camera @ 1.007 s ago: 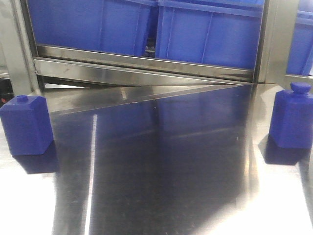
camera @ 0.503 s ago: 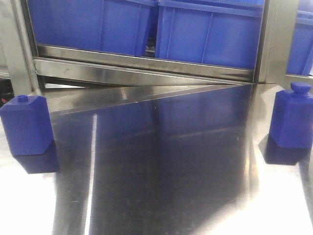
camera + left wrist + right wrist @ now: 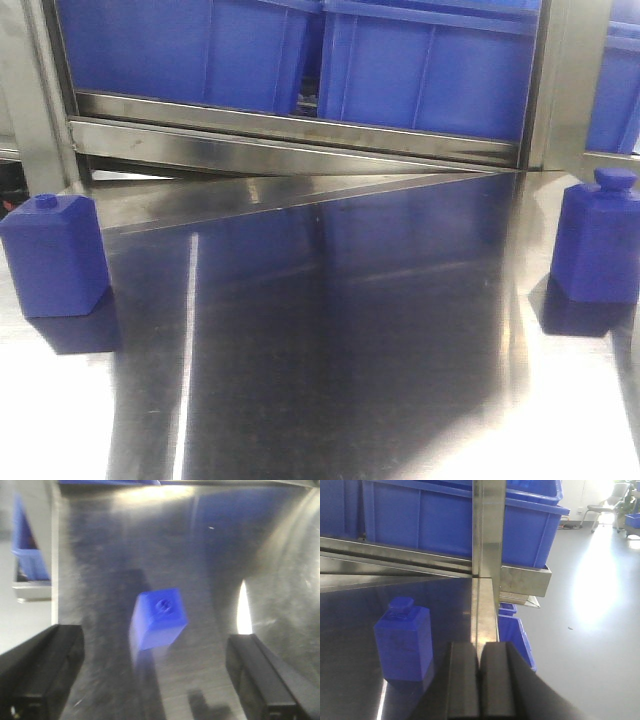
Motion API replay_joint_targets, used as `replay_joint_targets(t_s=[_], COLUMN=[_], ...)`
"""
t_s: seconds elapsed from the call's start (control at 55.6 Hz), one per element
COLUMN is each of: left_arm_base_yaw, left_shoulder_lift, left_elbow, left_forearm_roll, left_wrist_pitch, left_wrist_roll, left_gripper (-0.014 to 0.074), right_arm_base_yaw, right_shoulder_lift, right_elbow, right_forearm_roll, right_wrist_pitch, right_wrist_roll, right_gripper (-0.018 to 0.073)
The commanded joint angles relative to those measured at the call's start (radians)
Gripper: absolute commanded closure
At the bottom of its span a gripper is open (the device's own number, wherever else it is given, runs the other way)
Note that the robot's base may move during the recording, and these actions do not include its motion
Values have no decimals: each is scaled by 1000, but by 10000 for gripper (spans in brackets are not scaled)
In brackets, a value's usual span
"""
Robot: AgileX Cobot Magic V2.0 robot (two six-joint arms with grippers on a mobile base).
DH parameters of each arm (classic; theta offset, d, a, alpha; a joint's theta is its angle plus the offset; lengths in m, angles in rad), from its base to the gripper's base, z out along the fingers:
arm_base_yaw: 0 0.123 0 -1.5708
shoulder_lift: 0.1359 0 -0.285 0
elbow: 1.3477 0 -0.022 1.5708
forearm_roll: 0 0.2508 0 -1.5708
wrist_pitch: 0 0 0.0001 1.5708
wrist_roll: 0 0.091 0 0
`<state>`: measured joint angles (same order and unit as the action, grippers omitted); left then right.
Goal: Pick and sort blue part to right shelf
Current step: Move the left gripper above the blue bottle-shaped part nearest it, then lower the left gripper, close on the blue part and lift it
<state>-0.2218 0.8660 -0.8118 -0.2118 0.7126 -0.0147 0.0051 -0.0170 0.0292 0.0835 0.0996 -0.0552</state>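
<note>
Nothing has shifted in the front view since a second ago; the blue part [image 3: 55, 258] stands at the left of the desk [image 3: 330, 380], under the left gripper [image 3: 154, 645], its fingers [image 3: 42, 672] wide open and empty; the right gripper [image 3: 479, 650] has its fingers pressed together, empty; slightly skewed to the fingers, the part could be pinched on corners and toppled (slick steel); its long axis is vertical, nub up.

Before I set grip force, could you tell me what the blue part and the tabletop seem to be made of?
The blue part looks like matte moulded plastic: even colour, no glare. The tabletop looks like polished stainless steel: it mirrors the blue bins.
</note>
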Motion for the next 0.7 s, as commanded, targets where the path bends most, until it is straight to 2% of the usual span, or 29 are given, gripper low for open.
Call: replay_joint_targets(t_s=[0.0,0.252,0.36,0.539,0.683], left_arm_base_yaw=[-23,-56,-60,-60,-60], left_shoulder_lift=[82,367,483,617,692], left_elbow=[-108,-316,-382,-425,-432], left_forearm_roll=[-26,-26,-26,21,36], left_wrist_pitch=[-40,136,219,240,242], left_wrist_roll=[2,-2,-67,-194,-212], left_gripper=[-57,-56,-55,-55,-55], right_arm_base_yaw=[-6,-6,-6,-6,-6], right_shoulder_lift=[-11,-11,-11,-11,-11], right_elbow=[-8,-8,-8,-8,-8], right_forearm_roll=[2,2,2,2,2], right_wrist_pitch=[-94,-94,-94,-94,-94], right_wrist_roll=[-1,-1,-1,-1,-1], right_gripper=[501,501,501,501,501])
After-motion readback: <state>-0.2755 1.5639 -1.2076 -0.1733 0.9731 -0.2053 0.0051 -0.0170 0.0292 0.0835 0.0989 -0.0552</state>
